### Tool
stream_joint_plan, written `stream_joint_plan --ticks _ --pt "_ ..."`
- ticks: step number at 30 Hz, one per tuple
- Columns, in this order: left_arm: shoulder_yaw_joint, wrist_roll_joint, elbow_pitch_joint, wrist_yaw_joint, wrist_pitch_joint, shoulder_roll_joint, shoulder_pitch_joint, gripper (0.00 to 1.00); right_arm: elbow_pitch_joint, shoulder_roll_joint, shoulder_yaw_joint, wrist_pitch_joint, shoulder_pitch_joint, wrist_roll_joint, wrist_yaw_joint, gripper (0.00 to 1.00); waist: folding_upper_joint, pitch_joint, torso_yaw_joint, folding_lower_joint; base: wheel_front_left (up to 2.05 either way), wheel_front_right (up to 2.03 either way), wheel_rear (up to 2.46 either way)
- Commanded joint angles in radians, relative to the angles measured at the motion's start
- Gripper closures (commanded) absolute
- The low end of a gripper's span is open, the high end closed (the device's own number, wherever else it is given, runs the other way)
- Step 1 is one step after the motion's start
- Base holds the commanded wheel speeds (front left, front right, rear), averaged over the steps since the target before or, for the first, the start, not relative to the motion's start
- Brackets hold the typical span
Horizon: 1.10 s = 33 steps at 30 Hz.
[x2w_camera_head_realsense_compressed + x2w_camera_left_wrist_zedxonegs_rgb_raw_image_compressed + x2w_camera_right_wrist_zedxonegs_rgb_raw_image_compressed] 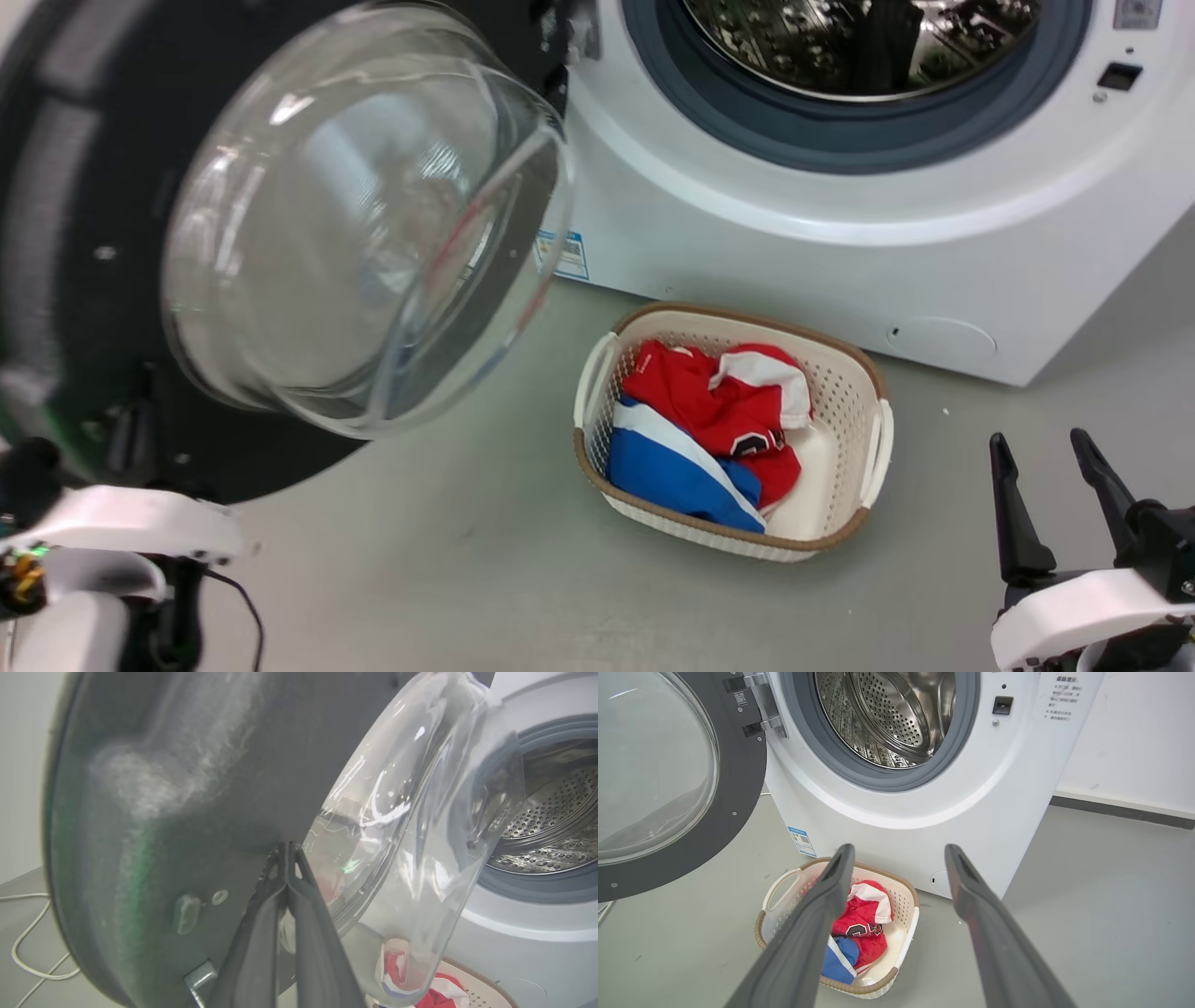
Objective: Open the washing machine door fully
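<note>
– Left gripper (286,845), how does it stand?
– Its two fingers (261,942) are pressed together with no gap. The tips sit at the dark inner face of the washing machine door (187,765), just beside the edge of the glass bowl window (420,835). Whether they push on that face or only meet it, I cannot tell.
– And the right gripper (899,849)?
– Spread wide, holding nothing, high over the grey floor (1087,905).
– Where is the door from there?
– Ahead and off to that gripper's left, well apart from it. It hangs on its metal hinge (761,700), swung clear of the washing machine (901,812), inner side and glass bowl turned toward the robot. The steel drum (896,714) lies uncovered, ahead of the right fingers and above their tips.
– Anything else?
– A cream laundry basket (784,891) stands on the floor well below and to the left of the right fingertips, close before the machine's front. Red, white and blue clothes (864,914) lie crumpled in it. Past the left gripper's left side, beyond the door's edge, a pale cable (28,933) loops on the floor.
</note>
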Motion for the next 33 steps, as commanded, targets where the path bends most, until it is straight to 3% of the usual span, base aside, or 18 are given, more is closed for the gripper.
stream_joint_plan --ticks 1,9,19,25,33 --pt "0.040 -0.021 0.033 -0.009 -0.009 0.027 -0.031 1.00 -0.005 -0.009 -0.001 -0.001 -0.021 0.001 0.000 0.00 0.0000 0.035 -0.028 0.0000 0.00 0.00 0.00" --pt "0.126 -0.083 0.134 -0.058 -0.026 0.068 -0.069 1.00 0.005 -0.022 0.005 -0.010 -0.041 0.008 0.000 0.00 0.0000 0.071 -0.058 0.0000 0.00 0.00 0.00" --pt "0.159 -0.072 0.203 -0.096 -0.046 0.081 -0.084 1.00 0.024 -0.022 0.008 -0.010 -0.053 0.020 0.000 0.00 0.0000 0.059 -0.060 0.0000 0.00 0.00 0.00" --pt "0.167 -0.030 0.171 -0.073 -0.049 0.059 -0.019 1.00 0.041 -0.010 0.015 -0.016 -0.033 0.022 0.000 0.00 0.0000 0.001 -0.061 0.0000 0.00 0.00 0.00" --pt "0.122 0.050 -0.016 0.015 -0.039 0.002 0.127 1.00 0.061 0.007 0.018 -0.015 0.013 0.015 0.000 0.00 0.0000 -0.102 -0.046 0.0000 0.00 0.00 0.00"
